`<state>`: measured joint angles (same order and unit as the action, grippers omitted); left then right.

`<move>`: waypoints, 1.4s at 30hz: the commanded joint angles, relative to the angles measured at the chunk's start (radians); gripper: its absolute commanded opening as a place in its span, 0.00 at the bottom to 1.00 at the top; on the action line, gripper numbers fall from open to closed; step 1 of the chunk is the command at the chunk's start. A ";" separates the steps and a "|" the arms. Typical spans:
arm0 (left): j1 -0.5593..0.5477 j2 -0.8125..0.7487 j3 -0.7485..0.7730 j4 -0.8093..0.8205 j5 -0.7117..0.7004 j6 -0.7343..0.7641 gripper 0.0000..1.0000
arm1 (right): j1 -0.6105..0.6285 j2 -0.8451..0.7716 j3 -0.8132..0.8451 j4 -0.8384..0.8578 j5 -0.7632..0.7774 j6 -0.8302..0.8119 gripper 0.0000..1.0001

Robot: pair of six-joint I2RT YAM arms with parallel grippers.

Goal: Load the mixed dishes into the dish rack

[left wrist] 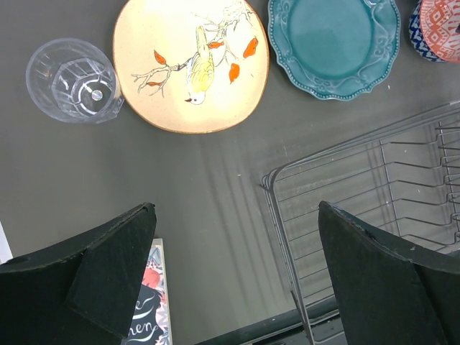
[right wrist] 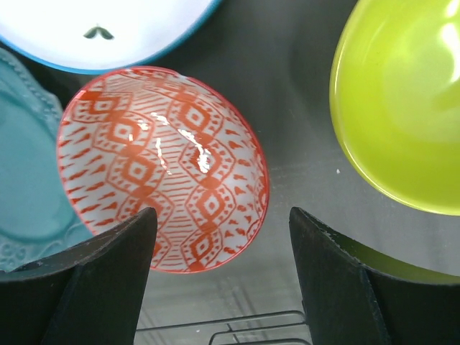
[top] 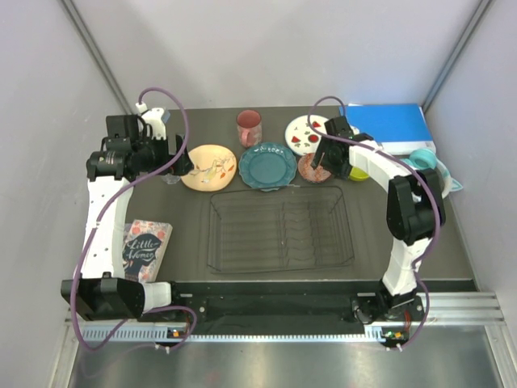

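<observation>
**Zero of seven dishes racked**

Nothing stands in the dish rack (top: 281, 230); its wire slots are bare, so by my reckoning the whole load is left to do. All seven pieces lie on the desk (top: 194, 218) beyond the rack's far side: the small clear glass (left wrist: 72, 79) at the left, then the cream-yellow floral plate (top: 208, 166), the teal scalloped plate (top: 266, 164), the pink patterned bowl (right wrist: 162, 169) and the lime-green bowl (right wrist: 402, 100), with the pink-red mug (top: 249, 127) and the white plate with red marks (top: 305, 133) further back.

The left end effector (left wrist: 236, 215) hangs with its fingers wide apart over bare desk between the floral plate and the rack's corner, holding nothing. The right end effector (right wrist: 221, 215) is also parted, poised over the near edge of the patterned bowl; whether it touches I cannot tell. That bowl looks likely to go first.

Only one piece of writing is legible: "Little Women" on the book (top: 145, 249) lying left of the rack.
</observation>
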<state>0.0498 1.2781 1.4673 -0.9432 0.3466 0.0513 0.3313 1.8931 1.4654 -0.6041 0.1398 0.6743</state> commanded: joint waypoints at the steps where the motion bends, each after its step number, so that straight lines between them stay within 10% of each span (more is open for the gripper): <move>1: -0.002 -0.029 0.013 0.035 -0.006 0.001 0.99 | 0.000 0.020 -0.002 0.049 0.034 0.005 0.73; 21: -0.002 -0.026 0.024 0.021 -0.001 -0.007 0.99 | 0.000 0.093 -0.066 0.184 0.070 0.044 0.62; 37: -0.001 -0.062 -0.024 0.034 0.005 0.005 0.99 | -0.005 0.060 -0.034 0.173 0.101 -0.002 0.03; 42: -0.001 -0.071 -0.039 0.044 -0.018 0.005 0.99 | -0.003 0.006 0.001 0.147 0.136 -0.038 0.00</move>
<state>0.0498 1.2430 1.4448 -0.9432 0.3424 0.0513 0.3290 1.9720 1.4105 -0.4252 0.2260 0.6800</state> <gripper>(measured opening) 0.991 0.070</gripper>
